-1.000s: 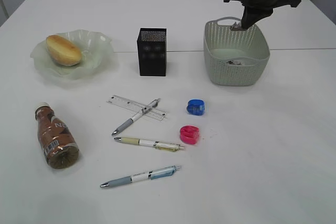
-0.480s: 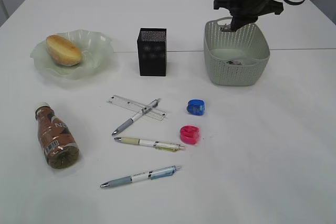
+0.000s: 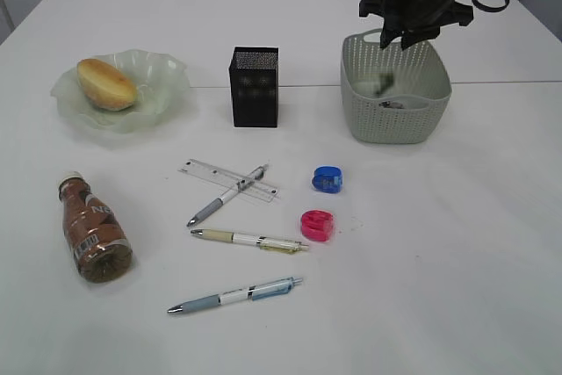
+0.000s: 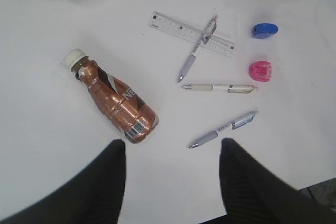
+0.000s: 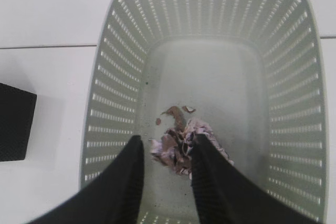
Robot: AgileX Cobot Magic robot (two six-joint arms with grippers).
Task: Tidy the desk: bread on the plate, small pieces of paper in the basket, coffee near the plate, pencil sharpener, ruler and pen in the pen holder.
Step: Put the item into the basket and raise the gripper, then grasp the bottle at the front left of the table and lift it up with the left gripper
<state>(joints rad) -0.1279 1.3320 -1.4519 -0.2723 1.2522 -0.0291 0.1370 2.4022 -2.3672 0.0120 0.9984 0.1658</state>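
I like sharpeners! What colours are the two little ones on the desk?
One sharpener is blue, the other pink. The exterior view shows them best.

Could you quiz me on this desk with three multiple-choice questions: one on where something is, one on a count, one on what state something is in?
1. Where is the bread?
A. on the green plate
B. in the basket
C. beside the black pen holder

2. How many pens lie on the desk?
A. one
B. three
C. five

3. How is the coffee bottle?
A. upright
B. on its side
C. inside the basket

Answers:
1 A, the roll rests in the wavy glass dish.
2 B, one pen crosses the ruler and two lie below it.
3 B, it lies flat, white cap pointing away from the camera.
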